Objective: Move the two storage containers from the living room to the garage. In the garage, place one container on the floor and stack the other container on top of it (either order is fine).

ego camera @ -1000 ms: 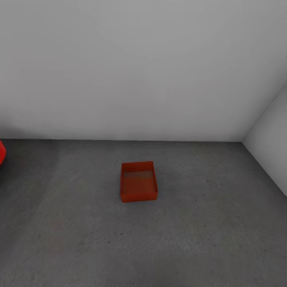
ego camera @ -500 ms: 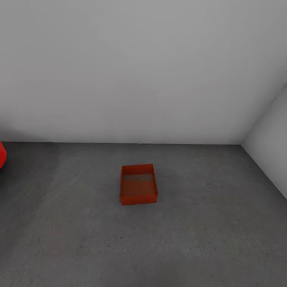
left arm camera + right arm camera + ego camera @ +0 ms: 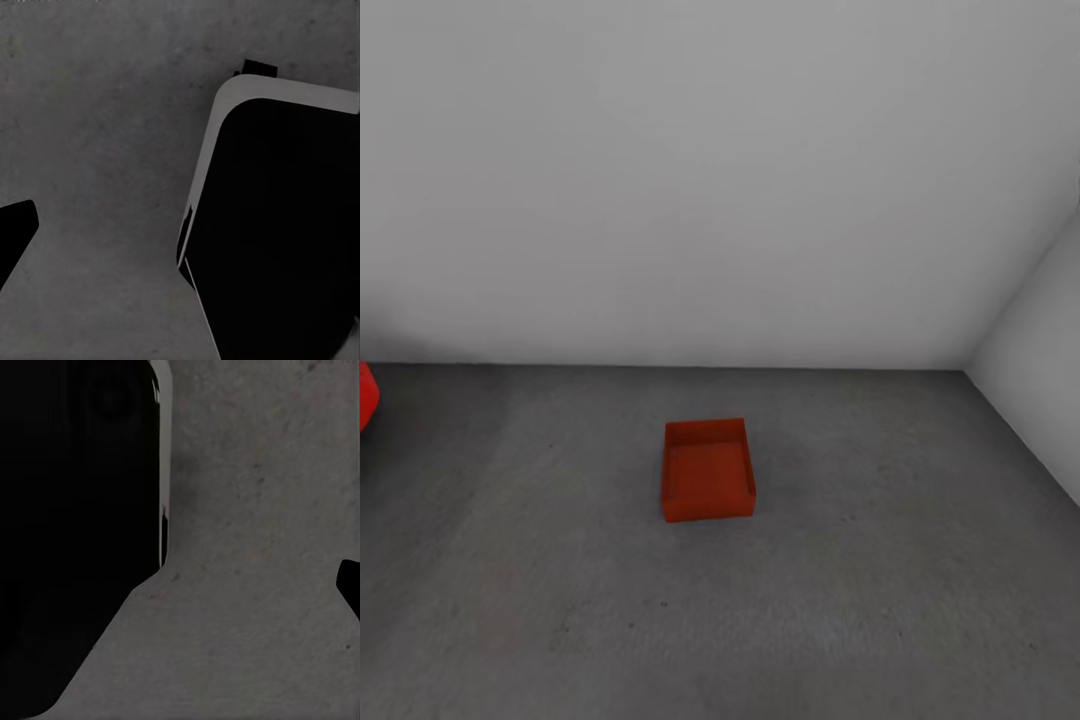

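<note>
Already down on the grey garage floor (image 3: 880,600) near the wall: one orange box (image 3: 707,470), second box yet to fetch and stack on top, both grippers empty.

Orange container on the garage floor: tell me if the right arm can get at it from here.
Probably not yet. The container sits alone on the concrete floor well ahead in the head view, with nothing around it. The way is free, but the base likely needs to come closer first.

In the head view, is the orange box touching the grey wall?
No. The storage container sits on the floor, apart from the wall.
</note>
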You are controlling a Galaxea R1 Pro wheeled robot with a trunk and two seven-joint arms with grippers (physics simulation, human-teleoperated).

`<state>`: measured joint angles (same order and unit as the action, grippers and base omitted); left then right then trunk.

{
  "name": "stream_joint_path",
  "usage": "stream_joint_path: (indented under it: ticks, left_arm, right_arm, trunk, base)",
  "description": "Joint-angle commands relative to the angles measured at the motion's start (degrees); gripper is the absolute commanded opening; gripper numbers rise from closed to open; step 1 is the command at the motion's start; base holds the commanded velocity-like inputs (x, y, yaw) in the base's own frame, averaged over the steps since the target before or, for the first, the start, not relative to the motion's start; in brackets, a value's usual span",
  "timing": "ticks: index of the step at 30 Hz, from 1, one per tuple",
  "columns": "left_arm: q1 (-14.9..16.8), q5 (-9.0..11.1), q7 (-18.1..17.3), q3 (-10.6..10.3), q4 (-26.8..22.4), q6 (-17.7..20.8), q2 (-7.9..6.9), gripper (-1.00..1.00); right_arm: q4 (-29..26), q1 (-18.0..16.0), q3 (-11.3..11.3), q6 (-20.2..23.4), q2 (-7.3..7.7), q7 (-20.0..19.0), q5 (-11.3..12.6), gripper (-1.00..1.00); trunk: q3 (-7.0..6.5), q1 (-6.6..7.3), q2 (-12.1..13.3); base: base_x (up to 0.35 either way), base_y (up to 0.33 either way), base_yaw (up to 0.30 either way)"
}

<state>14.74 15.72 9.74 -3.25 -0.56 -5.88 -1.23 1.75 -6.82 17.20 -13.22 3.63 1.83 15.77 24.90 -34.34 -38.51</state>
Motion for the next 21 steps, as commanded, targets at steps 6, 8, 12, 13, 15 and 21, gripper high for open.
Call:
stream_joint_path:
  ticks: [6, 8, 12, 13, 15, 21]
  left_arm:
    - [0.03, 0.45, 0.10, -0.36, 0.03, -0.18, 0.00, 1.00]
    - [0.03, 0.45, 0.10, -0.36, 0.03, -0.18, 0.00, 1.00]
    - [0.03, 0.45, 0.10, -0.36, 0.03, -0.17, 0.00, 1.00]
    - [0.03, 0.45, 0.10, -0.36, 0.03, -0.16, 0.00, 1.00]
    - [0.03, 0.45, 0.10, -0.36, 0.03, -0.17, 0.00, 1.00]
    - [0.03, 0.45, 0.10, -0.36, 0.03, -0.17, 0.00, 1.00]
  right_arm:
    - [0.19, -0.05, 0.52, -0.33, -0.03, 0.08, 0.45, 1.00]
    - [0.19, -0.05, 0.52, -0.39, -0.03, 0.14, 0.47, 1.00]
    - [0.18, -0.05, 0.55, -0.47, -0.04, 0.18, 0.46, 1.00]
    - [0.18, -0.05, 0.55, -0.47, -0.06, 0.17, 0.45, 1.00]
    - [0.21, -0.04, 0.55, -0.48, -0.06, 0.14, 0.43, 1.00]
    - [0.21, -0.04, 0.56, -0.46, -0.10, 0.09, 0.30, 1.00]
  trunk:
    - [-0.51, -0.01, -0.05]
    - [-0.69, -0.01, -0.05]
    - [-1.07, -0.01, -0.05]
    - [-1.16, -0.01, -0.05]
    - [-1.35, -0.01, -0.05]
    - [-1.91, -0.01, -0.05]
  base:
    - [0.000, 0.000, 0.000]
    - [0.000, 0.000, 0.000]
    - [0.000, 0.000, 0.000]
    - [0.000, 0.000, 0.000]
    - [0.000, 0.000, 0.000]
    - [0.000, 0.000, 0.000]
